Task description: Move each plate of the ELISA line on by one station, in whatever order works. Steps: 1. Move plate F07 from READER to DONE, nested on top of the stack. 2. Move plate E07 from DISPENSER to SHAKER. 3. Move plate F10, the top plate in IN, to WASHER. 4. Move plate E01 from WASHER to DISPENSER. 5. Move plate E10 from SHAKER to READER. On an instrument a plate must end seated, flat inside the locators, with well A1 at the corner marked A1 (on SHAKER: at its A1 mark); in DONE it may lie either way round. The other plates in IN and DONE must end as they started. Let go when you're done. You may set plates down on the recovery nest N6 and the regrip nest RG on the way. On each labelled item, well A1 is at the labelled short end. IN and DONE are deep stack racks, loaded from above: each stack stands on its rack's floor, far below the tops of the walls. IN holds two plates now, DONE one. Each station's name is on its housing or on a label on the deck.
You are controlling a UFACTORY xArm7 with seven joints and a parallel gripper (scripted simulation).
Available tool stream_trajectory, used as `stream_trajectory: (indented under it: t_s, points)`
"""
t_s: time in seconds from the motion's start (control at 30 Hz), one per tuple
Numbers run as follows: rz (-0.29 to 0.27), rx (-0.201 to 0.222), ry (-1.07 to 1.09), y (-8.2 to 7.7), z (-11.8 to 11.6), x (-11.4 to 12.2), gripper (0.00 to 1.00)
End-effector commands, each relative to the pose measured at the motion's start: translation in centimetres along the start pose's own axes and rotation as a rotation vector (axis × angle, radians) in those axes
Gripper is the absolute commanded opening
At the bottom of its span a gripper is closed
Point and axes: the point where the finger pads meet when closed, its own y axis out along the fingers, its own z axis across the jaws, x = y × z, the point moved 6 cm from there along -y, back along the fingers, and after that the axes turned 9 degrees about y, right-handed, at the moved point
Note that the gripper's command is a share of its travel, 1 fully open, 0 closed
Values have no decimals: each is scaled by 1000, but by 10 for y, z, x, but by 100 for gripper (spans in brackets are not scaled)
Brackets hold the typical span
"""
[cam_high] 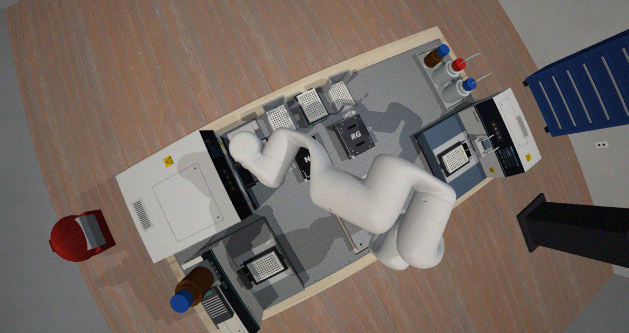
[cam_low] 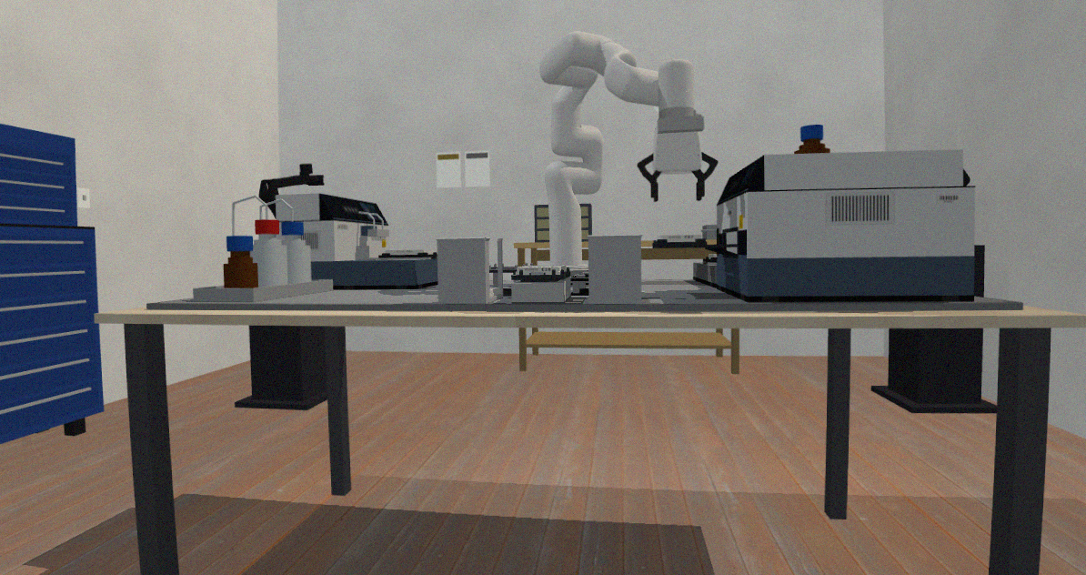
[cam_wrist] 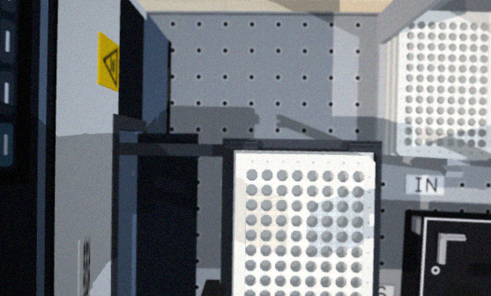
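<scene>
My gripper (cam_low: 677, 184) is open and empty. It hangs well above the READER's pulled-out tray (cam_wrist: 300, 144), right beside the white READER housing (cam_high: 176, 194) (cam_low: 850, 221). A white well plate (cam_wrist: 304, 225) lies flat in that tray, directly below the wrist camera. My fingers do not show in the wrist view. In the overhead view the arm's wrist (cam_high: 244, 146) hides the gripper and this plate. The IN rack holds a white plate (cam_wrist: 445, 84) (cam_high: 280, 116) just beyond the tray. A plate (cam_high: 311, 105) sits between the two racks. The other rack's plate (cam_high: 340, 94) lies further right.
The black N6 nest (cam_wrist: 458, 255) (cam_high: 302, 158) lies right of the tray and the RG nest (cam_high: 354, 136) beyond it. Two more instruments hold plates, one on the right (cam_high: 453, 159) and one at the lower left (cam_high: 265, 265). Bottles (cam_high: 453, 69) stand at the deck's far corner.
</scene>
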Motion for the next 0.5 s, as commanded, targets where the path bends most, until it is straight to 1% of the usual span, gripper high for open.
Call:
stream_trajectory:
  t_s: [0.0, 0.13, 0.47]
  points:
    - [6, -6, 0, 1, -1, -1, 100]
    - [6, -6, 0, 4, -1, -1, 100]
    - [6, -6, 0, 17, -1, -1, 100]
